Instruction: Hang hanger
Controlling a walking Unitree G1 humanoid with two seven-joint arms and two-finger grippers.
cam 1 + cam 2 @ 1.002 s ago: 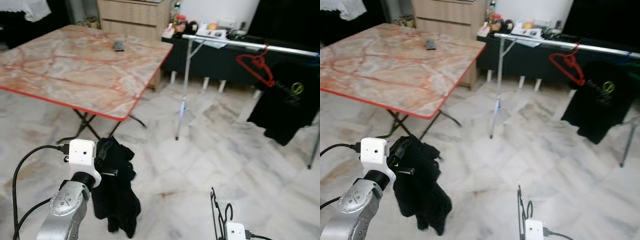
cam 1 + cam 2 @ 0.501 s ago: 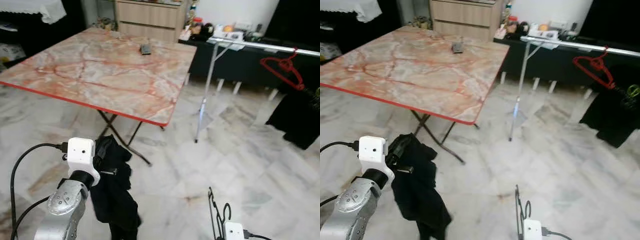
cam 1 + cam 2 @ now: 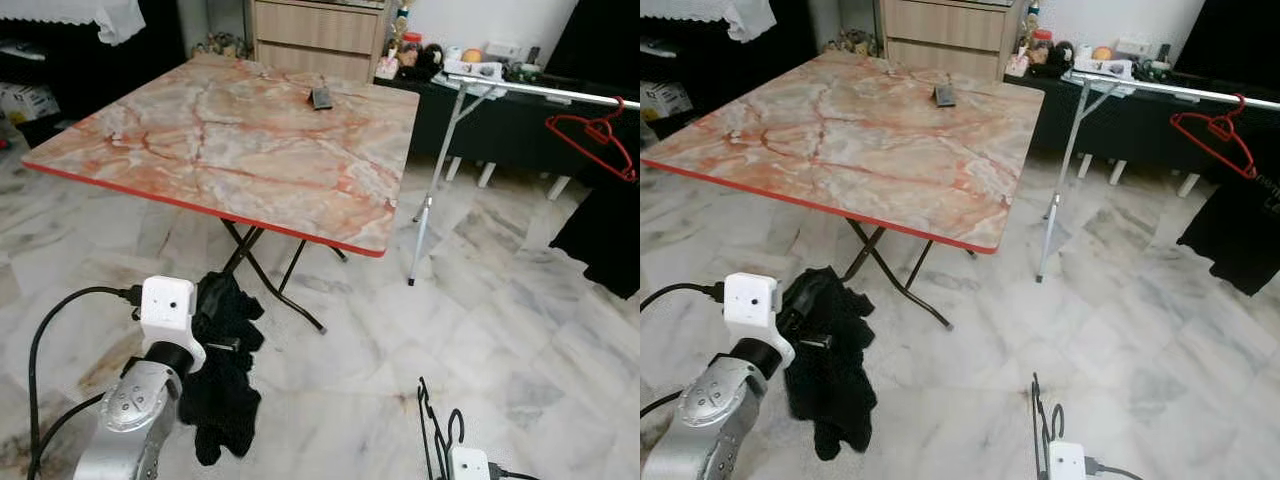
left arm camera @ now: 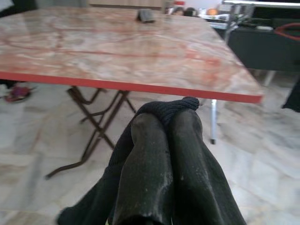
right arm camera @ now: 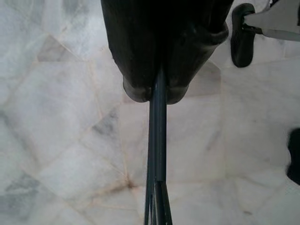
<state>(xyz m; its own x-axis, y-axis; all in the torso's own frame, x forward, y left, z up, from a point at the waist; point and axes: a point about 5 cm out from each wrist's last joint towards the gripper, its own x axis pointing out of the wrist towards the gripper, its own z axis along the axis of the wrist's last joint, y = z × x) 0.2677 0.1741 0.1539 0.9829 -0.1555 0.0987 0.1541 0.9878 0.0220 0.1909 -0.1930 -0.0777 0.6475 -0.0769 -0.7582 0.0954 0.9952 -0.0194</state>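
The right gripper (image 5: 157,91), low at the robot's right over the marble floor (image 3: 520,330), has its jaws closed on the thin black hanger (image 3: 437,440), whose wire passes between the fingertips and stands up past them. The left gripper (image 4: 164,140) has its jaws pressed together on a black garment (image 3: 225,370) hanging near the marble-topped table (image 3: 250,130). Beyond, a red hanger (image 3: 598,135) hangs on the clothes rail (image 3: 540,90).
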